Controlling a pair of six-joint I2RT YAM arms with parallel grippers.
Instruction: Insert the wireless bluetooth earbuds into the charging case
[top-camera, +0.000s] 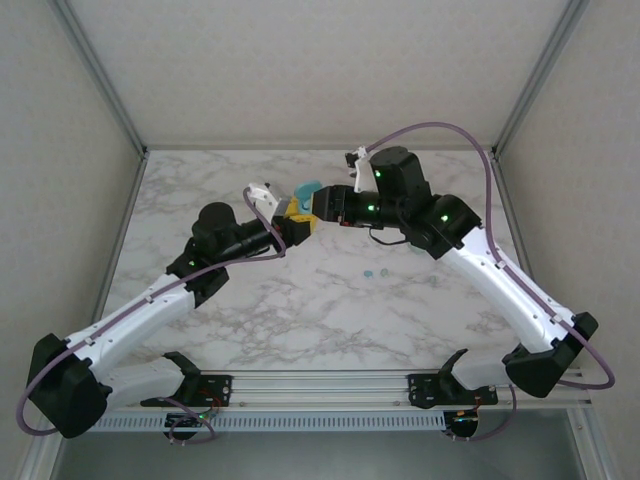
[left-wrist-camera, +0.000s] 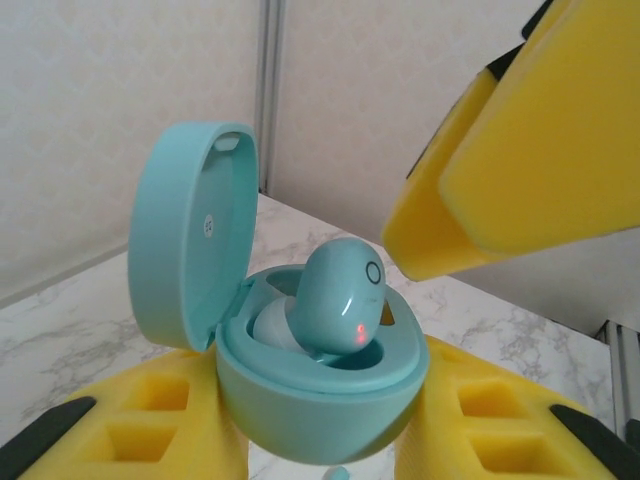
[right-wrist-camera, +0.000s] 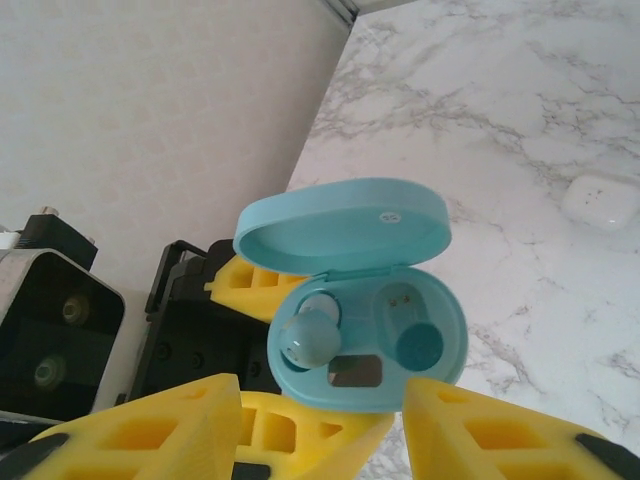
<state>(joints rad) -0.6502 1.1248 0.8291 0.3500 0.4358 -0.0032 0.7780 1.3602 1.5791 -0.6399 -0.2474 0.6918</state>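
Teal plastic, smooth and hard: we judge the charging case (left-wrist-camera: 320, 400) light, stiff and slippery. The left gripper (left-wrist-camera: 320, 435) clamps its lower shell between yellow pads (left-wrist-camera: 150, 420), with the lid (left-wrist-camera: 190, 240) open, clear of the table (top-camera: 300, 320). One earbud (left-wrist-camera: 340, 300) sits tilted in its well, seemingly not fully seated. The right gripper (right-wrist-camera: 397, 430) hovers over it, its fingers (right-wrist-camera: 500, 430) parted and empty. We would pinch the loose earbuds (top-camera: 376, 270) on the table lightly across the body; they look tiny and prone to squirting out.
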